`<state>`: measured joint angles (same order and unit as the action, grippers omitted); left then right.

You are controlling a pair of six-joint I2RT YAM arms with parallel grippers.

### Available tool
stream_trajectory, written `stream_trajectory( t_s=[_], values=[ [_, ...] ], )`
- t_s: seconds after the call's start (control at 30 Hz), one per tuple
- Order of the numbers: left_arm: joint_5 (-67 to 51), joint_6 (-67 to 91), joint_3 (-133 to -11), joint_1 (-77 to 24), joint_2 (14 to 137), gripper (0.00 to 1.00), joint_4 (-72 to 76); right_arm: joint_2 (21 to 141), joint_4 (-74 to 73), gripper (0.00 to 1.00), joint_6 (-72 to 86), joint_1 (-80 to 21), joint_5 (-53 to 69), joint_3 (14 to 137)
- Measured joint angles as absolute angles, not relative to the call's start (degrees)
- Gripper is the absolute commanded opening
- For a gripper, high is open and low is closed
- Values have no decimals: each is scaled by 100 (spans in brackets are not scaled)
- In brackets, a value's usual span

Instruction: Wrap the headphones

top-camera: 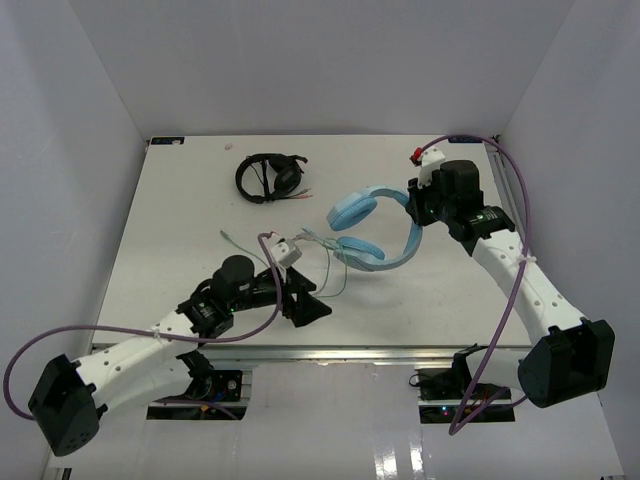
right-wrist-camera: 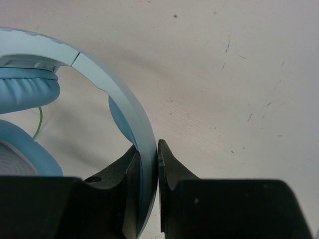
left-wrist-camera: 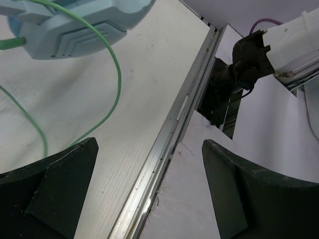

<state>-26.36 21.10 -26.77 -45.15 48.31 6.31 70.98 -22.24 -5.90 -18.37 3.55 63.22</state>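
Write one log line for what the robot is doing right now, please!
right gripper: shut on headphones band | left gripper: open, empty | cable: unwrapped, on table

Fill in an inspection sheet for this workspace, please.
Surface: white table, faint scuffs.
Job's things: light blue headphones mid-table, band pinched by right gripper.
Clutter: black headphones at the far side, untouched.
Grippers: left gripper open, empty, over the near edge; right gripper shut on the band.
Cables: thin green cable loose, unwrapped; purple arm cables.
Surroundings: white walls on three sides.
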Motion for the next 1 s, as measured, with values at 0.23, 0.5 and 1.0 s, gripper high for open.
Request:
stream_trajectory(
  t_s=[0.23, 0.5, 1.0],
  values=[
    [-941, 1721, -2932, -5739, 6431, 97, 1359, 7098, -2265, 8, -472, -1765, 509, 6322],
    [578, 1425, -3153, -5960, 6937, 84, 1682, 7098, -2263, 8, -413, -1728, 665, 6322],
    [480, 1534, -3860, -5981, 7426, 0, 1355, 7055, -2260, 8, -383, -1649, 713, 6322]
  ],
)
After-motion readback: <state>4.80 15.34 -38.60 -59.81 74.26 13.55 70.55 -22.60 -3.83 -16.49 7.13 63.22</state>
